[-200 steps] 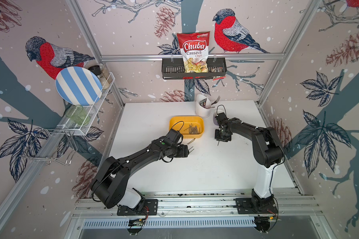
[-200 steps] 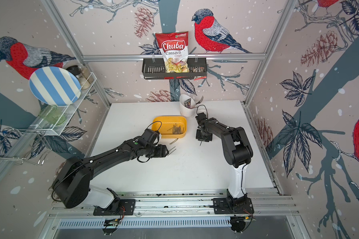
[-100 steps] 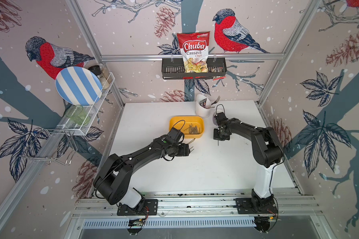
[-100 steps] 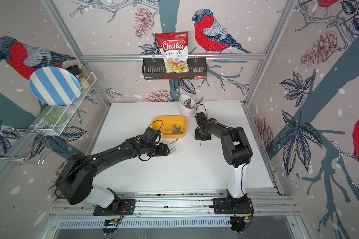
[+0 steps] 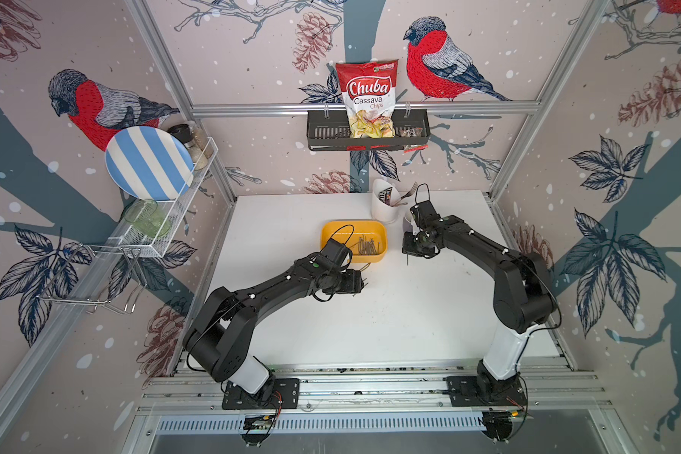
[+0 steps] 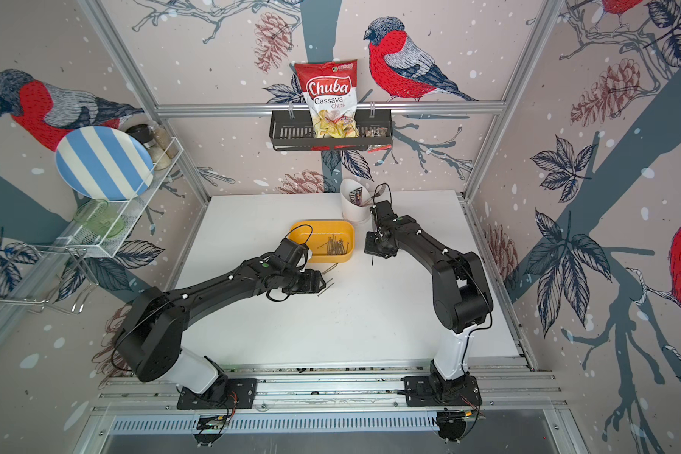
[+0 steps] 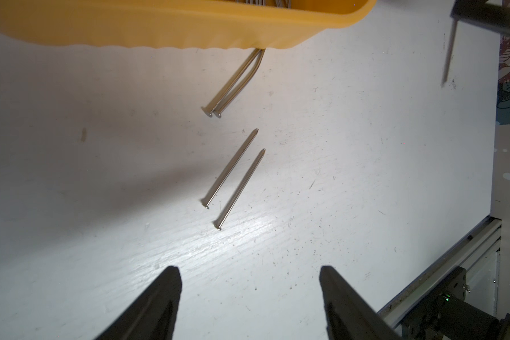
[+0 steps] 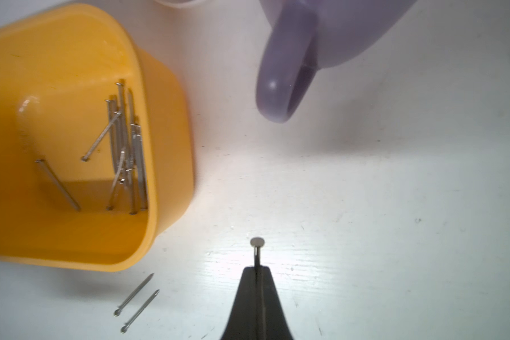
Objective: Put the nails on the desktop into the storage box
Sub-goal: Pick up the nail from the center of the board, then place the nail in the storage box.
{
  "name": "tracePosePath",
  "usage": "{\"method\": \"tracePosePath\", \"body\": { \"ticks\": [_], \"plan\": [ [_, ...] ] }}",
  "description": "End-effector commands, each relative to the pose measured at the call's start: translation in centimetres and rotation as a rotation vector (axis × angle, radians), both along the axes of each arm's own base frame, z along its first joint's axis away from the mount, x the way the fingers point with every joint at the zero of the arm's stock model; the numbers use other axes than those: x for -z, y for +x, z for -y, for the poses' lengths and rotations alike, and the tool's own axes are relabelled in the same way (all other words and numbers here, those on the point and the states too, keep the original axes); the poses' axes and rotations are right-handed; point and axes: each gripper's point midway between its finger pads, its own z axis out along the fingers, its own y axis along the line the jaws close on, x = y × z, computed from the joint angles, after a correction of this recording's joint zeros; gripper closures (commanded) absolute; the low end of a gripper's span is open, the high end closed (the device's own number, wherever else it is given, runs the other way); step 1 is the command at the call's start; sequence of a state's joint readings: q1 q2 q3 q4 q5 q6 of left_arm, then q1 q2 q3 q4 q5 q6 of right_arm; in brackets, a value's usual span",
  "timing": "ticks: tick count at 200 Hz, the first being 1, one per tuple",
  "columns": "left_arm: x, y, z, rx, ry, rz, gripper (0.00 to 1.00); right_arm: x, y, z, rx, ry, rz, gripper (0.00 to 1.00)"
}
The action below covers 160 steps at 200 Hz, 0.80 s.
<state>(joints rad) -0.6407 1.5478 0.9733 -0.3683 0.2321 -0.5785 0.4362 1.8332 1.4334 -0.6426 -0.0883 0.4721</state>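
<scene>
**Two loose nails lie ahead of the open left gripper while the right gripper holds one**

Nearest the robot's base, the left gripper (image 7: 248,270) hangs low over the flat, matte white desktop (image 7: 365,176). Its black jaws are spread wide with nothing between them. Just beyond its fingertips lie two thin silver metal nails (image 7: 233,179), side by side and nearly parallel. Their flat heads face the gripper and their points face the shallow yellow-orange plastic storage box (image 7: 159,26). Their long axes run away from the jaws at a slant, so a short reach forward would likely set the jaws astride the shafts. This arm is clearly the nearer one.

Farther on, another pair of nails (image 7: 233,85) touches the box's near wall, with the tips hidden at its foot. Inside the box, a heap of nails (image 8: 124,147) lies along one side.

To the box's right, the right gripper (image 8: 256,269) is pressed together on a single nail (image 8: 257,244). The shaft sticks out past the fingertips, head foremost. Beyond stands a lilac mug (image 8: 280,73).
</scene>
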Motion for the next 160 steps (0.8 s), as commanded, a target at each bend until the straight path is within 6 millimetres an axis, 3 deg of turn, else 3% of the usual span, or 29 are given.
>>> {"method": "tracePosePath", "body": {
  "ticks": [1, 33, 55, 100, 160],
  "plan": [
    [-0.6, 0.3, -0.3, -0.005, 0.011, 0.031, 0.23, -2.4, -0.1, -1.5, -0.023, 0.045, 0.012, 1.00],
    [-1.3, 0.7, -1.6, -0.049, 0.006, 0.056, 0.23, -5.4, 1.7, -4.5, -0.076, 0.072, 0.073, 1.00],
    [-1.7, 0.7, -3.2, -0.095, -0.012, 0.065, 0.23, -5.4, 3.1, -6.6, -0.116, 0.071, 0.080, 1.00],
    [-1.5, -0.4, -5.9, -0.145, -0.010, 0.058, 0.22, -3.0, 5.6, -10.1, -0.181, 0.049, 0.086, 1.00],
    [-1.4, -1.1, -6.6, -0.158, -0.008, 0.051, 0.22, 0.6, 7.3, -12.1, -0.211, 0.025, 0.054, 1.00]
  ]
}}
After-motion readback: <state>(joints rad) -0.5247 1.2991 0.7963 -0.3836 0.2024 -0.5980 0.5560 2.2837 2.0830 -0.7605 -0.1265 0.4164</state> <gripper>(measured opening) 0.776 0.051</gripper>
